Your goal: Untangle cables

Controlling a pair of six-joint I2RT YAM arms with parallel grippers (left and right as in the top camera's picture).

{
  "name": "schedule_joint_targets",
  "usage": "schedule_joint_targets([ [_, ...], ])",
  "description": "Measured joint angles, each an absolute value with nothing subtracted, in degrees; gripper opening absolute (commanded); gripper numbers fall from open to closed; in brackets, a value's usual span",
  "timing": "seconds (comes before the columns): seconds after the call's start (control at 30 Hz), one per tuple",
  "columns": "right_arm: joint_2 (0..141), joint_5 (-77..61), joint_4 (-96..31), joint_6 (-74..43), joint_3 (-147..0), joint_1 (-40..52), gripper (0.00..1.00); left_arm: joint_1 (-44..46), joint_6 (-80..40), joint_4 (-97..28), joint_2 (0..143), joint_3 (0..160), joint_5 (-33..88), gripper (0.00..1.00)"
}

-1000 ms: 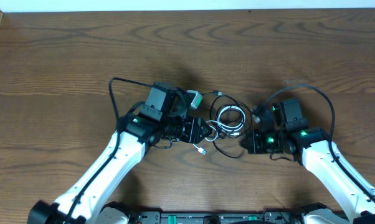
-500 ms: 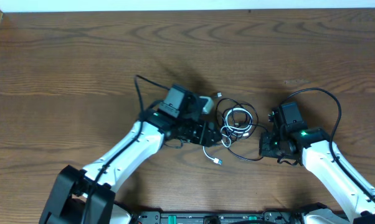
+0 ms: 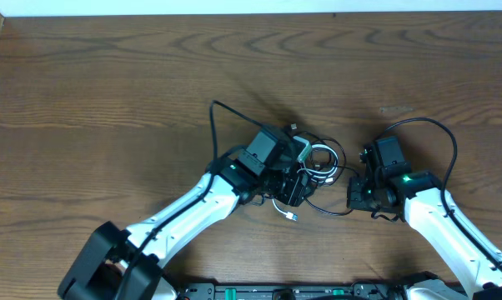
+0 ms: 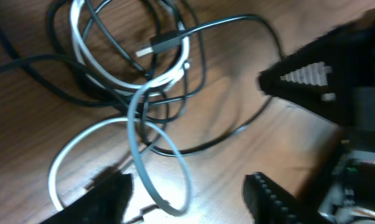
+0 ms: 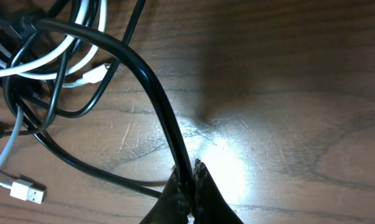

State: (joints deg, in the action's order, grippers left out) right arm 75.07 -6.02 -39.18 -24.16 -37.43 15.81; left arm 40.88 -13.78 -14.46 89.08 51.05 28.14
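Note:
The cables (image 3: 321,160) lie in a tangle at the table's middle: a white cord coiled with thin black cords. In the left wrist view the white coil (image 4: 130,73) and black loops (image 4: 194,93) lie ahead of my left gripper (image 4: 187,199), which is open, with a white loop between its fingers. In the overhead view my left gripper (image 3: 303,180) sits at the tangle's left edge. My right gripper (image 5: 189,182) is shut on a black cord (image 5: 151,87) that runs into the tangle. It sits to the right of the tangle (image 3: 354,193).
A white plug end (image 3: 292,217) lies on the wood below the tangle and also shows in the right wrist view (image 5: 27,191). Thick black arm wires arch over both wrists (image 3: 418,125). The wooden table (image 3: 109,100) extends all around.
My left arm has moved right, up to the tangle. The tangle has shifted right. My right gripper drew right with the black cord, then held still.

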Motion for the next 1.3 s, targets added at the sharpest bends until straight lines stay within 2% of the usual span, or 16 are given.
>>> schedule_joint_targets([
  [0.07,75.1,-6.2,-39.2,-24.2,-37.4,15.8,0.01,41.1,-13.8,-14.2,90.3,51.0,26.6,0.14],
  [0.1,75.1,-6.2,-39.2,-24.1,-37.4,15.8,0.01,41.1,-13.8,-14.1,90.9,51.0,25.9,0.08],
  [0.4,75.1,-1.2,-42.9,-24.8,-37.4,14.3,0.01,37.2,-13.5,-16.0,91.4,51.0,19.4,0.07],
  [0.53,75.1,6.4,-47.5,-34.5,-37.4,9.1,0.01,32.5,-13.5,-20.6,87.0,51.0,18.9,0.07],
  [0.77,75.1,8.4,-44.6,-44.6,-37.4,0.3,0.01,26.3,-15.0,-21.1,70.4,51.0,24.1,0.07],
  [0.8,75.1,7.3,-43.2,-44.7,-37.4,-0.4,0.06,26.1,-15.4,-20.4,68.7,51.0,25.3,0.07],
  [0.83,75.1,6.3,-41.9,-44.6,-37.4,-0.6,0.17,25.9,-15.9,-19.4,66.9,51.0,26.7,0.07],
  [0.87,75.1,4.5,-40.1,-44.1,-37.4,-0.7,0.35,25.9,-16.5,-18.5,65.1,51.0,28.4,0.07],
  [0.9,75.1,1.6,-37.7,-42.0,-37.4,-0.7,0.63,25.9,-16.8,-17.3,63.5,51.0,30.3,0.07],
  [0.93,75.1,-0.8,-36.1,-40.6,-37.5,-0.7,0.82,26.0,-17.0,-16.6,62.5,51.0,31.6,0.07],
  [1.0,75.1,-7.6,-32.3,-35.5,-37.4,-0.2,0.87,26.2,-17.4,-15.1,60.6,51.0,34.3,0.07],
  [1.13,75.1,-22.0,-28.3,-23.9,-37.4,1.3,0.81,26.7,-18.0,-13.0,58.3,51.0,38.0,0.07],
  [1.3,75.1,-34.6,-24.7,-14.7,-37.4,3.9,0.85,26.7,-19.8,-8.9,57.2,51.0,42.5,0.07],
])
